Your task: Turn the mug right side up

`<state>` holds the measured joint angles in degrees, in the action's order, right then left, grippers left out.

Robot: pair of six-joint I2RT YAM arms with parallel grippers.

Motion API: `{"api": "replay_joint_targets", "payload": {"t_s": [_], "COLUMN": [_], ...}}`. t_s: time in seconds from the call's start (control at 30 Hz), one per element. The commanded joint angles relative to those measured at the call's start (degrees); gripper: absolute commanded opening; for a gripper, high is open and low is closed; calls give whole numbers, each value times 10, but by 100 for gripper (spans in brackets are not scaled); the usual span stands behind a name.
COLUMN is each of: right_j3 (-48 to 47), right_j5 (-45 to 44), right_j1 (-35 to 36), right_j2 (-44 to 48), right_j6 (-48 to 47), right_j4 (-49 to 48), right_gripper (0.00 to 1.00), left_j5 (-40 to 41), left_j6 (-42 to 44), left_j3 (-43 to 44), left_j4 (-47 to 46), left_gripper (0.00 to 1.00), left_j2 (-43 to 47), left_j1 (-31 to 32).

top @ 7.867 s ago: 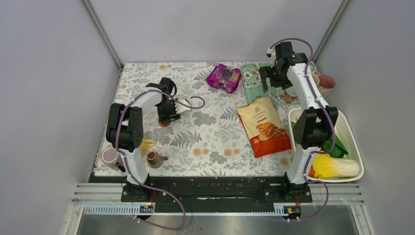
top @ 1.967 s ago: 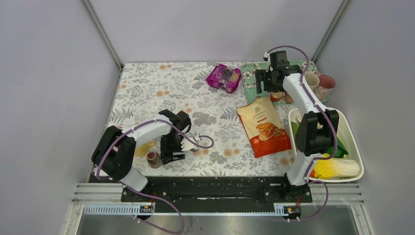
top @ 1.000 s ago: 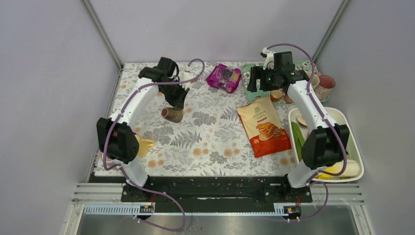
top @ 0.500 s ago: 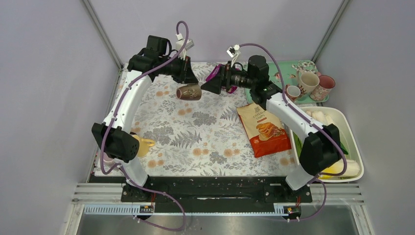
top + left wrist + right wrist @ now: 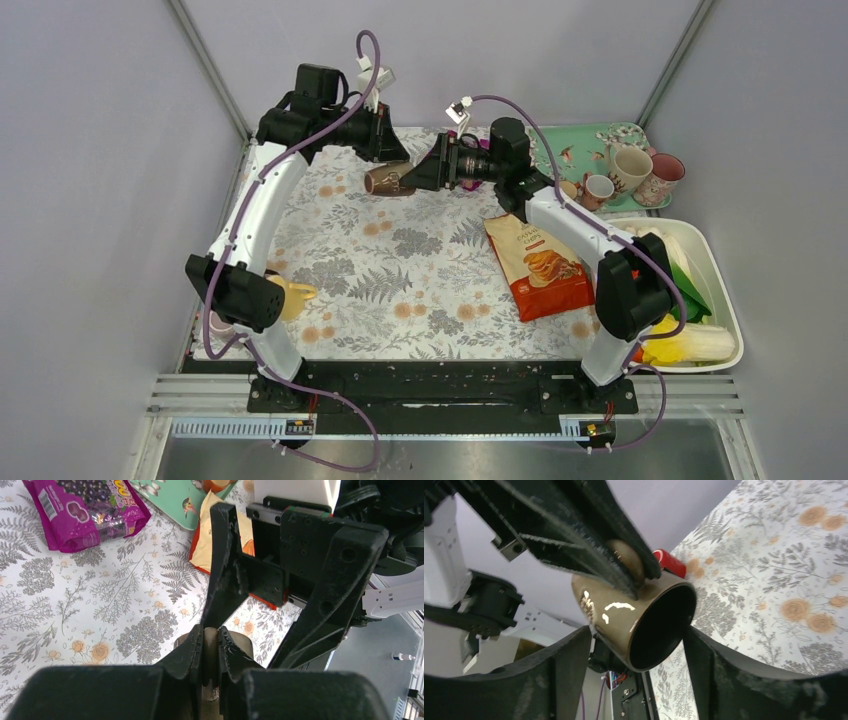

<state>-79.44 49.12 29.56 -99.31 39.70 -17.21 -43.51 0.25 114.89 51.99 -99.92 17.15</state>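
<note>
the mug (image 5: 386,181) hangs clear of the counter (image 5: 430,290), above its far middle, lying on its side in the air. the left jaws are clenched on the mug. the right jaws stand released, one on either side of its mouth. judged status: lift done, handover in hand, uprighting and set-down left. the counter is floral-printed, enclosed by plain grey walls (image 5: 450,60).

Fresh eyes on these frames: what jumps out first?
The brown mug, in mid-air over the far side of the table, lying sideways with the left gripper shut on its handle. The right gripper faces it, open jaws flanking the mug's mouth. Next, the orange snack bag lying flat right of centre.
</note>
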Motion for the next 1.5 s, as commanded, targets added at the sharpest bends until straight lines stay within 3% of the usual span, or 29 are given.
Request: {"api": "replay_joint_targets", "payload": {"t_s": [0.0,0.13,0.27,0.33,0.37,0.43,0.5,0.6,0.73,0.93,1.0,1.47], "right_j3": [-16,-20,-33,-43,-53,-88,-148,-223,-291,-559,-625,-590], "right_j5": [65,85,90,74,61,3,-100,-241,-378,-565,-590,-582], "right_j1": [15,21,20,10,0,-22,-46,-81,-122,-135,-136,-137], "right_j2": [0,-9,-16,-10,-5,4,1,-23,-79,-293,-335,-413], "right_j6": [64,114,153,114,54,-72,-205,-339,-435,-534,-528,-526], "right_j4": [-70,-126,-165,-104,-40,137,321,501,598,783,822,824], "right_gripper": [71,54,3,0,0,0,0,0,0,0,0,0], "left_j5": [-9,-11,-12,-2,15,43,71,152,242,263,261,264], "left_j6": [-13,-24,-26,-17,-13,-11,-9,-7,36,69,80,197], "left_j3": [47,55,48,43,44,44,48,50,18,-60,-84,-165], "left_j4": [-44,-57,-58,-53,-48,-42,-34,-18,-4,9,11,87], "left_gripper": [0,0,0,0,11,60,97,99,99,99,99,99], "left_j2": [3,-6,-9,-5,-2,1,3,7,23,50,62,64], "left_j1": [5,7,12,8,4,-11,-32,-65,-84,-87,-87,-84]}}
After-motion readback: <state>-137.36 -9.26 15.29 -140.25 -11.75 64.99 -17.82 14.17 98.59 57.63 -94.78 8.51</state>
